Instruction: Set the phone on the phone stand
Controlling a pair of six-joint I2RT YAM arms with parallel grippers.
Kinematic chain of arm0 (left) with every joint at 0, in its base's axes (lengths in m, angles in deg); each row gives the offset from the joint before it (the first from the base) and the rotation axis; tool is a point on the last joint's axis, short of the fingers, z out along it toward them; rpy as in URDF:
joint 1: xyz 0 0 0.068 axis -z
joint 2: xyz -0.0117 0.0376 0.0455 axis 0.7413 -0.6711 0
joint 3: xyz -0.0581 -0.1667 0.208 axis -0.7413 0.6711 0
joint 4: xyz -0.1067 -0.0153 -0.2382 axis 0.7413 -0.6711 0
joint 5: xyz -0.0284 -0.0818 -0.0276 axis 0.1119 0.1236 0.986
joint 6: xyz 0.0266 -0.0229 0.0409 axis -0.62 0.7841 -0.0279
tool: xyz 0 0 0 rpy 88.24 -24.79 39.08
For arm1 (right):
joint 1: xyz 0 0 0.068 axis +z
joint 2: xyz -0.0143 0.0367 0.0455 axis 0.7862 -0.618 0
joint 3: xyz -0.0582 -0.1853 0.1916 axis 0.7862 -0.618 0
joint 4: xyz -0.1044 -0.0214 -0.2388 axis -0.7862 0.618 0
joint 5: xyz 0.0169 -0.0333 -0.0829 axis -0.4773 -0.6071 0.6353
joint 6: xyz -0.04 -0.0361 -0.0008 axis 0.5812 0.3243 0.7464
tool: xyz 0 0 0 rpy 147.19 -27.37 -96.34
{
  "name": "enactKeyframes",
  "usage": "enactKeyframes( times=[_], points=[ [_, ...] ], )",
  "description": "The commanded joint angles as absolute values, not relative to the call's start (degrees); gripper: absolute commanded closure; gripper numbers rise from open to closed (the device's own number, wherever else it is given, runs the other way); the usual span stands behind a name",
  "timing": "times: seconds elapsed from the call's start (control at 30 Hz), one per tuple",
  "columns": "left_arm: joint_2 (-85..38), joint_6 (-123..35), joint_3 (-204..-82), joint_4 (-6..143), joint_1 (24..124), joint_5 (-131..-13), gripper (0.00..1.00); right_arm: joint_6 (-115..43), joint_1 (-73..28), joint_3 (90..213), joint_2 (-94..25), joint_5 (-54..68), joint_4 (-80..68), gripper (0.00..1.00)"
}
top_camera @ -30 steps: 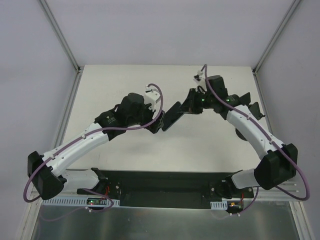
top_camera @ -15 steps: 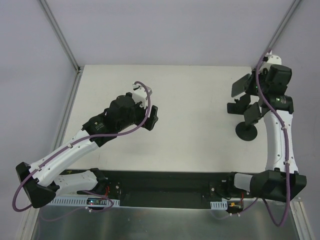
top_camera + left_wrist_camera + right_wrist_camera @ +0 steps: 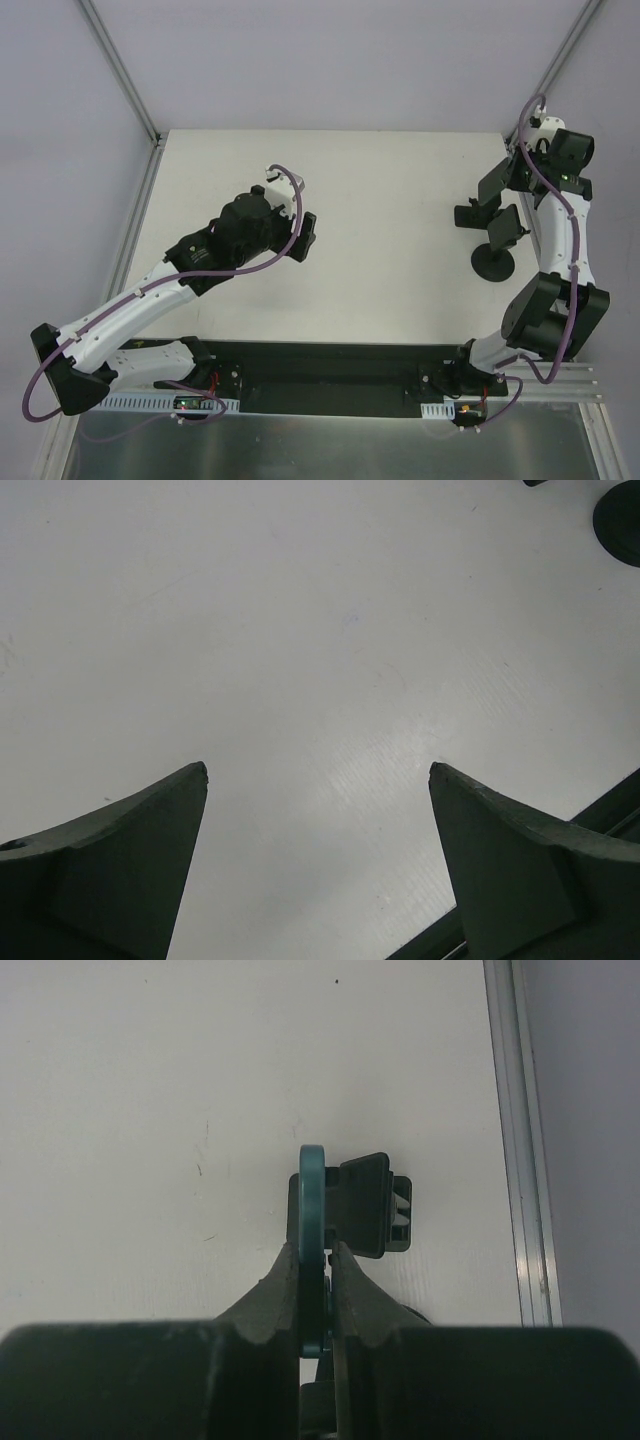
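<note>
My right gripper (image 3: 503, 178) is shut on the phone (image 3: 489, 189), a thin dark slab held on edge. In the right wrist view the phone (image 3: 313, 1200) shows edge-on between the fingers (image 3: 278, 1285), with my gripper (image 3: 314, 1250) directly above the phone stand's holder plate (image 3: 366, 1205). The phone stand (image 3: 493, 264) has a round disc base on the table at the right, with its holder plate (image 3: 507, 228) above it. I cannot tell whether phone and holder touch. My left gripper (image 3: 306, 235) is open and empty over the table's middle left, also in the left wrist view (image 3: 318, 770).
The table's right edge is a metal rail (image 3: 515, 1140), close beside the stand. The stand's disc base shows at the top right of the left wrist view (image 3: 620, 520). A black mounting strip (image 3: 320, 362) runs along the near edge.
My right gripper carried the phone from the table's middle to the right, over the stand. My left gripper barely moved and stands open. The right elbow has folded in.
</note>
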State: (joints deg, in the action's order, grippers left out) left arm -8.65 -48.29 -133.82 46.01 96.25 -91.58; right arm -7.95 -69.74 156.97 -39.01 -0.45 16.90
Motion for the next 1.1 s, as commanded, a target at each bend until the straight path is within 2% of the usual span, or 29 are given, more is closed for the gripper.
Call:
enactKeyframes(
  times=[0.0, 1.07],
  points=[
    [-8.13, -49.41, -133.82, 46.06, 96.71, -93.37, 0.09, -3.23, -70.55, 158.49, -39.34, -3.77, 12.29, 0.99],
    [-9.09, -49.67, -133.73, 46.06, 96.71, -92.93, 0.09, -3.58, -72.48, 151.55, -43.56, -5.71, 8.16, 1.00]
  ],
)
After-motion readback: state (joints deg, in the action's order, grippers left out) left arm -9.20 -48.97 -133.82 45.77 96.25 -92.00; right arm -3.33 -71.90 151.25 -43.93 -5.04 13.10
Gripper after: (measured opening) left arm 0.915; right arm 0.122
